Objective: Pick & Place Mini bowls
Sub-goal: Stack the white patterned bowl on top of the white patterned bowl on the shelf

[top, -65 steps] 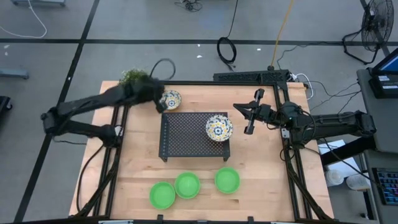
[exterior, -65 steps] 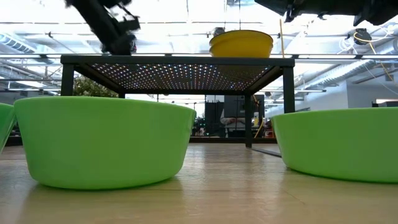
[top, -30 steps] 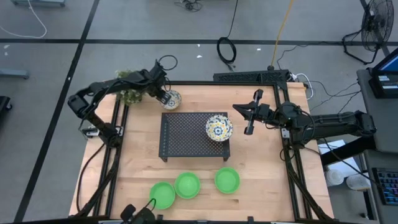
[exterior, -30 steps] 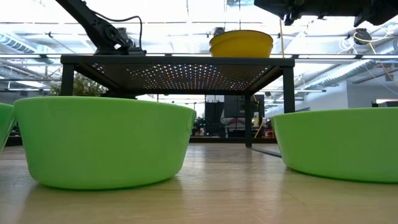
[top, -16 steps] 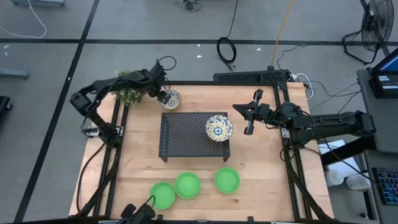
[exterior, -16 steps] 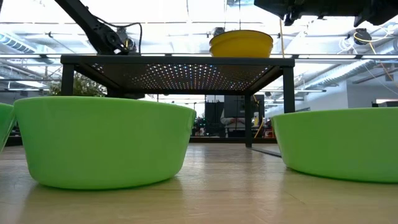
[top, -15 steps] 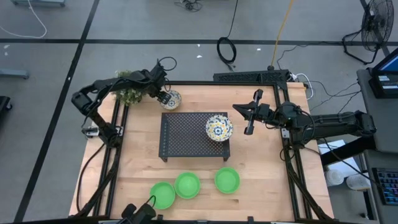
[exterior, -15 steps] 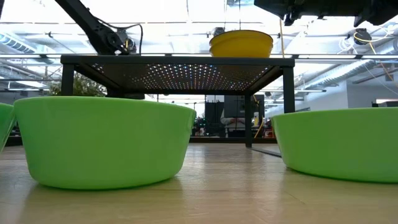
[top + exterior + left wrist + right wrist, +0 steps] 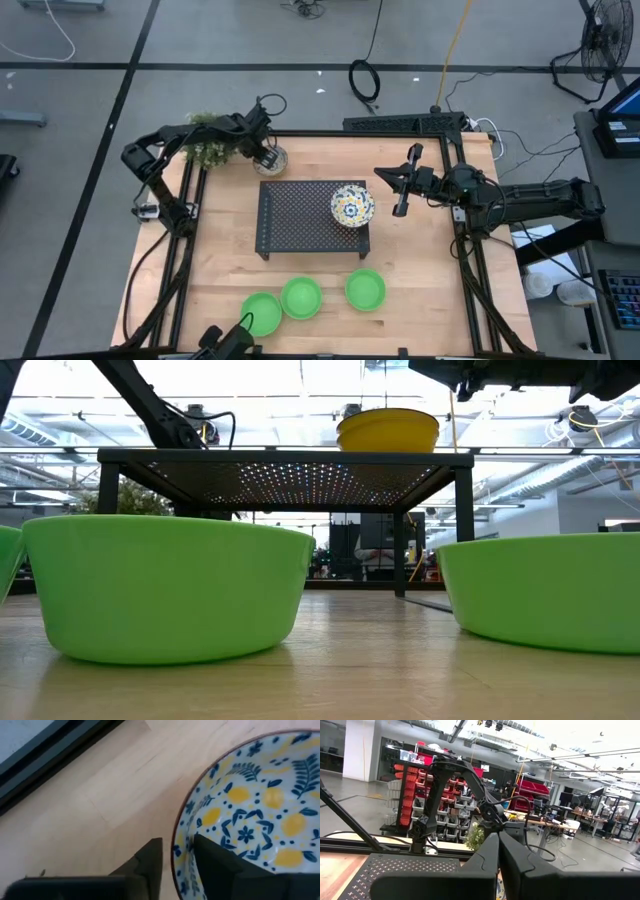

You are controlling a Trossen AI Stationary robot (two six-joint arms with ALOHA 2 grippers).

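A white mini bowl with blue-and-yellow flowers [image 9: 276, 159] stands on the table behind the black rack's far left corner. My left gripper [image 9: 265, 154] is down on it, astride its rim [image 9: 178, 855]. A second floral bowl [image 9: 352, 204] sits on the rack's far right corner and shows yellow in the low view [image 9: 388, 430]. Three green mini bowls [image 9: 261, 313] [image 9: 301, 297] [image 9: 365, 289] stand in a row near the table's near edge. A third floral bowl is not in view. My right gripper [image 9: 403, 187] hovers shut to the right of the rack [image 9: 498, 852]. My left gripper is closing on the floral bowl's rim [image 9: 180, 836]. One finger [image 9: 216, 862] is inside the bowl and the other [image 9: 150, 862] is outside, with the wall between them. The fingers come from above, slanting from the table's left. The bowl looks level on the wood.
The black perforated rack [image 9: 300, 225] stands mid-table on four legs. A bushy green plant [image 9: 208, 142] sits at the far left corner, beside my left arm. Bare wood lies right of the rack and between the rack and the green bowls.
My left arm has drawn its elbow a little toward the table. Its gripper now covers more of the floral bowl than a second ago. The bowl stays on the table.
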